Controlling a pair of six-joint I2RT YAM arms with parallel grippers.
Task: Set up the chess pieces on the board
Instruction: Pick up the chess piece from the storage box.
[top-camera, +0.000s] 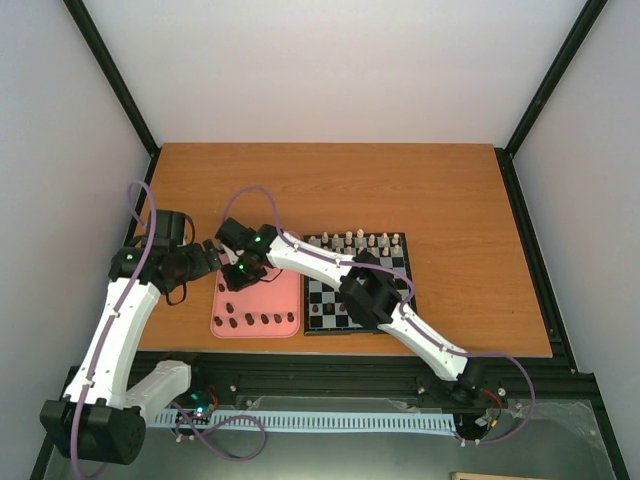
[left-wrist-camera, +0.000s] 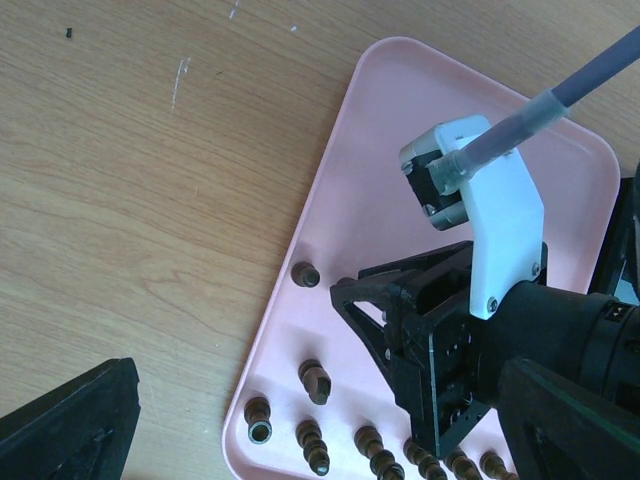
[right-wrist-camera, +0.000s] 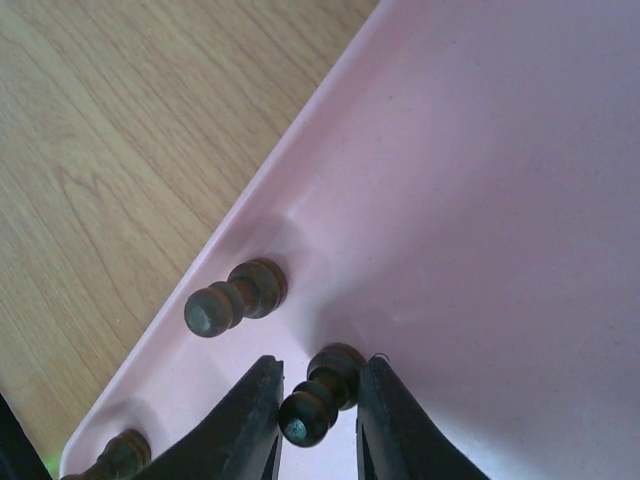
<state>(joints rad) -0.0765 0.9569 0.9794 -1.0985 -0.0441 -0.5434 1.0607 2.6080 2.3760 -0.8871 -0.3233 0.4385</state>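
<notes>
White arm links (top-camera: 110, 340), black joints (top-camera: 370, 295), lilac cables (left-wrist-camera: 590, 75), green lights (top-camera: 128, 258), black tapered end effector fingers (right-wrist-camera: 240, 430).

The right arm (top-camera: 420, 335) reaches from its base far across to its own left, elbow raised, forearm stretched long. Its wrist bends so that the right gripper (right-wrist-camera: 318, 405) points downward. The two fingers (right-wrist-camera: 245, 420) stand close together, one on each side of a dark chess piece (right-wrist-camera: 335, 372), both touching it.

The left arm (top-camera: 120, 320) rises from its base, folds at the elbow and turns its wrist toward the right. The left gripper (top-camera: 205, 262) hangs just beside the right gripper, on its left, not touching it. Its fingers (left-wrist-camera: 70, 425) are spread wide, and the right gripper's black body lies ahead of them.
</notes>
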